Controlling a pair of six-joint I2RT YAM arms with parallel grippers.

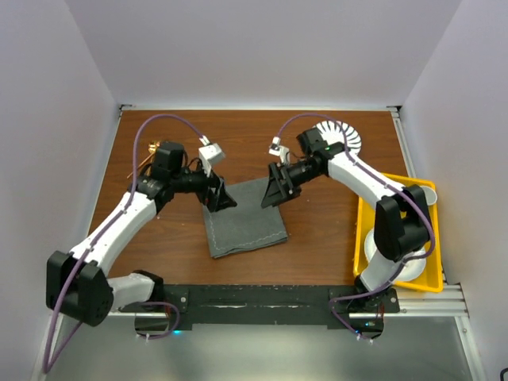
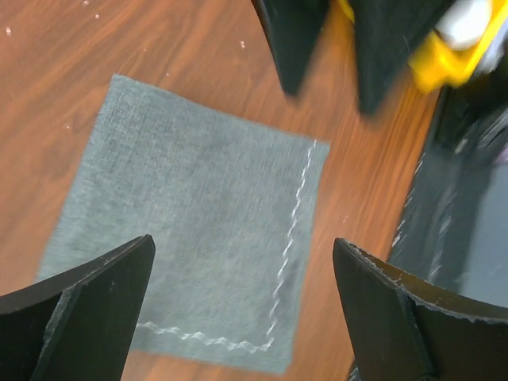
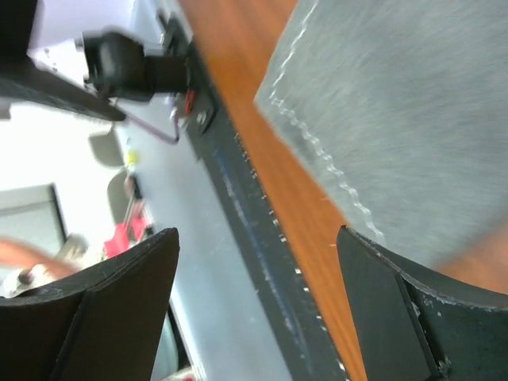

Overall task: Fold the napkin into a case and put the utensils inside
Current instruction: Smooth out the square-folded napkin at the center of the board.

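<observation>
Napkin (image 1: 244,221) flat at table centre, squarish, not yet narrow strip. Left gripper (image 1: 219,195) over far-left corner, right gripper (image 1: 278,187) over far-right corner; both jaws apart, empty. Judgement: folding stage, between folds. Next: pinch one edge, carry across, align hems. Utensils (image 1: 148,155), likely gold glint behind left arm, well apart from napkin.

napkin (image 1: 246,221): dark grey cloth, flat, roughly rectangular and slightly skewed, centre of the top view. Pale zigzag hem stitching runs along two of its edges. utensils (image 1: 150,149): gold-copper glint at upper left, mostly hidden, pose unclear.
</observation>
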